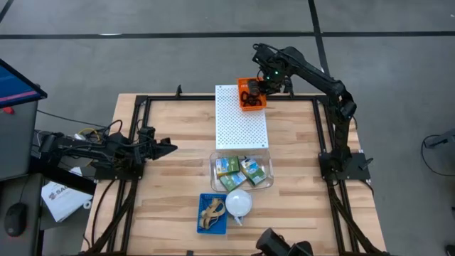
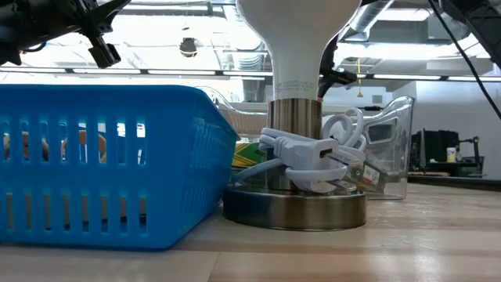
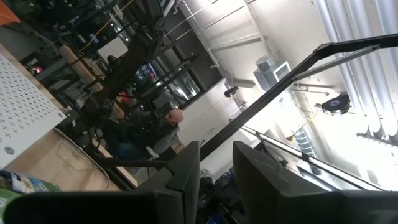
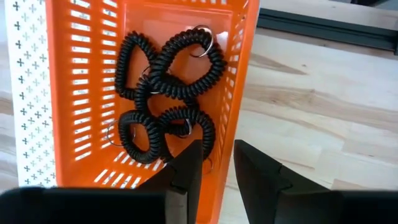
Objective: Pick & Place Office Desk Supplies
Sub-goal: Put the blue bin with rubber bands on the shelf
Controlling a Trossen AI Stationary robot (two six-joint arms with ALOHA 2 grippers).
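- Leftmost, the left gripper (image 1: 169, 148) hung over the table's (image 1: 298, 213) left side, pointing inward, well apart from all the supplies; its fingers (image 3: 186, 177) stood a narrow gap apart with nothing between them.
- Next, near the front edge, a blue basket (image 1: 213, 214) held tan rubber bands (image 1: 211, 210).
- Just beside the basket stood a white lamp (image 1: 239, 203) on a round metal base (image 2: 294, 207), its white cord (image 2: 309, 153) bundled against the stem.
- Behind the basket and lamp, a clear bin (image 1: 242, 171) held the crayon boxes (image 1: 242, 172), yellow and green.
- Behind that bin lay a white perforated board (image 1: 241, 118), running toward the far edge.
- At the board's far right corner sat an orange basket (image 1: 251, 96), partly on the board, with black coil loops (image 4: 168, 99) piled inside; some carried small metal rings.
- Farthest right, the right gripper (image 4: 214, 171) hovered over the orange basket's right rim, fingers (image 4: 189, 168) slightly parted and gripping nothing, one above the loops and the other outside the basket wall.
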